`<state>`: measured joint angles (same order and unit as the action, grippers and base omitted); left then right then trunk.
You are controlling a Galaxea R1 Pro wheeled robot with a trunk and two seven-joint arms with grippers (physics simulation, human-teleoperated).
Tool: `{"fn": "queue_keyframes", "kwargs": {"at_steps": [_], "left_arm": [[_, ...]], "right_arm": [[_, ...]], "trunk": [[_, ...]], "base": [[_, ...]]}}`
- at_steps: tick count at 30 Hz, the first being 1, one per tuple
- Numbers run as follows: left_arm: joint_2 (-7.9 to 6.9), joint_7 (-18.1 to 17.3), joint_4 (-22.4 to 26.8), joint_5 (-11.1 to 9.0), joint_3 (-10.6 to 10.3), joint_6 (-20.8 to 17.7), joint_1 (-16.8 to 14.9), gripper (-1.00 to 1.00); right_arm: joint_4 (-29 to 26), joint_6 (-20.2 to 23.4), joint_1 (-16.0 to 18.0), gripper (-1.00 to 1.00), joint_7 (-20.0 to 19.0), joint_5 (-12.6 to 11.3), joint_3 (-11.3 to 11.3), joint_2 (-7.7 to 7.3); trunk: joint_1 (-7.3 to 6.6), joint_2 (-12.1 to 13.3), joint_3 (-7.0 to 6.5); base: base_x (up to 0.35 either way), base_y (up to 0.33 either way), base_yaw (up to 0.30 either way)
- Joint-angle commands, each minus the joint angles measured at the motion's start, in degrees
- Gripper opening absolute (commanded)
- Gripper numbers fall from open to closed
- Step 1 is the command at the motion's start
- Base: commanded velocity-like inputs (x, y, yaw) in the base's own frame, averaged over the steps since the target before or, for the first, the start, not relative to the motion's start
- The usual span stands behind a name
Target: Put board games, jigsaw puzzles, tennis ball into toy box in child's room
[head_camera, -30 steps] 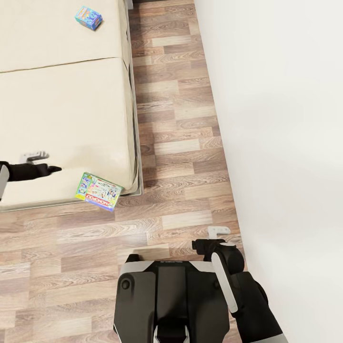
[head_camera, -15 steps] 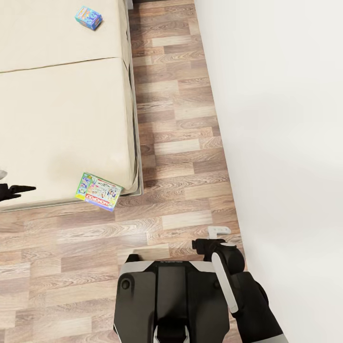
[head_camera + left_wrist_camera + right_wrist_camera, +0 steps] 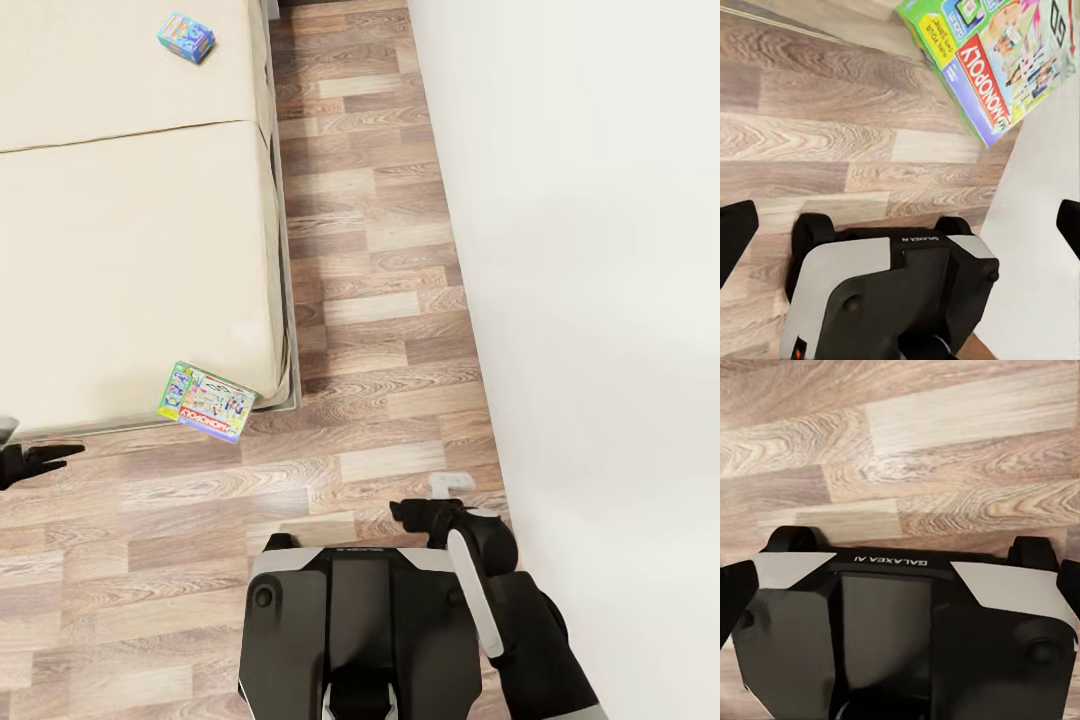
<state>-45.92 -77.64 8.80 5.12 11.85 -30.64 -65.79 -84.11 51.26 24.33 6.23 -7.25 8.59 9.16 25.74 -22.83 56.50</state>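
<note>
A: Largest items first.
B: Bed (image 3: 130, 230) at left, plank floor (image 3: 370, 260) beside it, white wall (image 3: 590, 250) at right.
A: Games?
B: Monopoly box (image 3: 207, 401) overhangs the bed's near corner; small blue box (image 3: 186, 37) lies far up the mattress.
A: Grippers?
B: Left gripper (image 3: 900, 225): jaws wide apart, holding nothing. Right gripper (image 3: 900, 592): jaws apart, over the base (image 3: 350, 620).

left gripper (image 3: 45, 458): mostly cut off at left edge
bed (image 3: 130, 230): cut off far and left
Monopoly box (image 3: 1001, 56): fully in frame
</note>
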Motion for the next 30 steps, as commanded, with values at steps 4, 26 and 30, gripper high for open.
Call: {"fn": "queue_keyframes", "kwargs": {"at_steps": [4,26,30], "left_arm": [[-0.28,-5.61,-5.3,0.66,0.5,4.64,0.55,1.0],[0.41,-9.71,-9.35,0.76,0.19,9.54,6.87,1.0],[0.86,-9.69,-9.34,0.82,0.19,9.58,7.21,1.0]], "right_arm": [[-1.36,0.34,0.12,1.0,-2.47,-1.22,-0.13,-0.19],[-2.4,-0.21,0.2,1.0,-4.61,-4.98,-0.08,-0.6],[-2.35,-0.22,0.2,1.0,-4.61,-5.03,-0.11,-0.62]], "trunk": [[0.04,-0.09,0.0],[0.04,-0.09,-1.81],[0.04,-0.09,-2.18]], "base": [[0.0,0.0,0.0],[0.0,0.0,0.0],[0.0,0.0,0.0]]}}
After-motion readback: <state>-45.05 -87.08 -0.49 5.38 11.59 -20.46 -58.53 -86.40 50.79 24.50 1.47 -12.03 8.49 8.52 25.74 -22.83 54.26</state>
